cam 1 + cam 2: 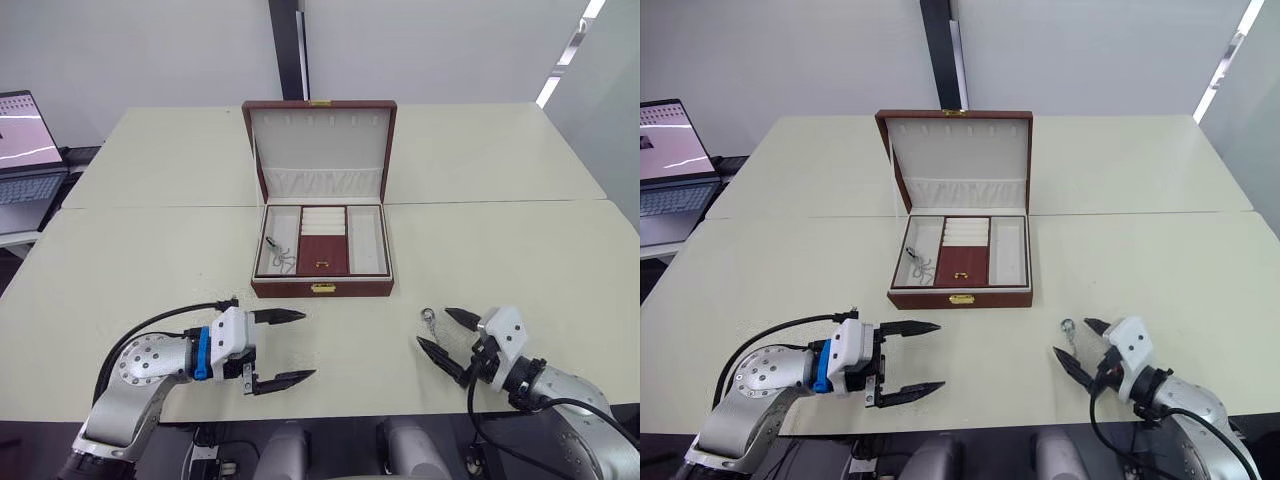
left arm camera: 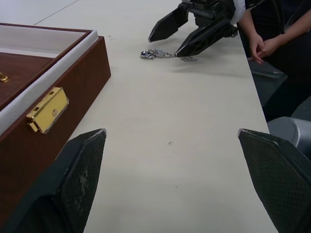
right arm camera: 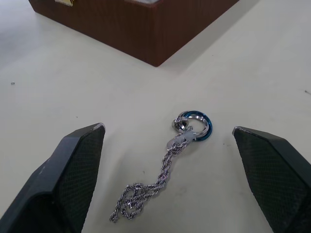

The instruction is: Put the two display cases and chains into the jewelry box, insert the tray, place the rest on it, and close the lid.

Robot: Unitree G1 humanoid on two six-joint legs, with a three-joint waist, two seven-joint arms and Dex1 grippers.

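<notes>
Nearest the robot, the left gripper hangs low over the front of the pale table, its two black fingers spread wide with nothing between them. On the other side, the right gripper is also spread wide and empty, its fingertips just above the table surface. A silver chain lies flat on the table between the right gripper's fingers, its ring end pointing toward the box; neither finger touches it.

Farther back, at the middle of the table, stands the jewelry box, its gold clasp facing the robot. The tray sits inside it, with a reddish-brown panel in the front of its middle section and cream ridges behind. Another chain lies in the left cream section. The right section looks bare. The lid stands open and upright behind the box, showing its cream lining and gathered pocket.

At the far left edge sits an open laptop. In the left wrist view, a person's hands show beyond the table edge.
</notes>
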